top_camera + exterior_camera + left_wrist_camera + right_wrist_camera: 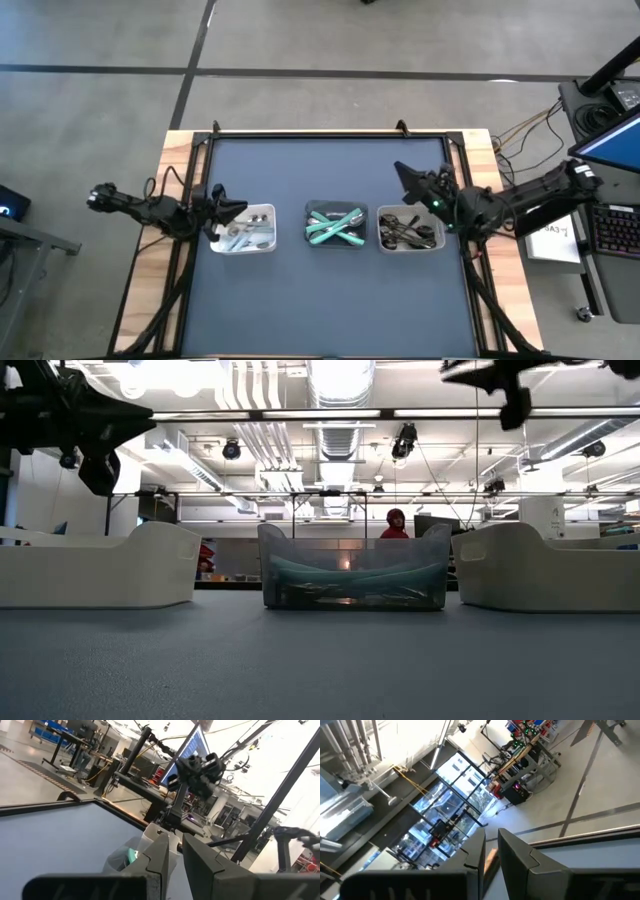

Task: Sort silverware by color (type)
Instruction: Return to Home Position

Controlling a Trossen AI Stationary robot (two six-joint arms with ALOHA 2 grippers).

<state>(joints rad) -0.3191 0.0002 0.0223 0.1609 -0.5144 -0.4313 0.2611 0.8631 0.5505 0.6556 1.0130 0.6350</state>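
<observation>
Silverware all sits in three small trays in a row across the middle of the bench (330, 310). No loose pieces show on the mat, so the sort looks done.

- Left tray (274, 232): pale-blue-handled pieces with silver heads (243, 236), piled.
- Middle tray (306, 214): teal-handled pieces (335, 226), crossed over each other. The low view shows this tray has clear walls with teal showing through.
- Right tray (380, 242): dark/black pieces (408, 232), tangled.
- Some spoon bowls can be made out at this range.

Handling (judgement):
- The pieces are light, thin and stiff. The metal is likely slick, and plastic handles may give a bit more bite.
- They lie flat and overlap, so lifting one may drag a neighbour.
- Best hold is across the handle near mid-length, on a piece lying on top, not on the bowl or tines.

Left gripper (228, 210) is over the left end of the left tray, toward the bench's left edge. Its wrist view shows the fingers (159, 854) nearly together with a thin slit between them, holding nothing.

Right gripper (405, 172) is near the bench's right edge, on the far side of the dark tray. Its fingers (476, 851) are likewise almost closed and empty.

In the low view both arms hang high off the bench.
</observation>
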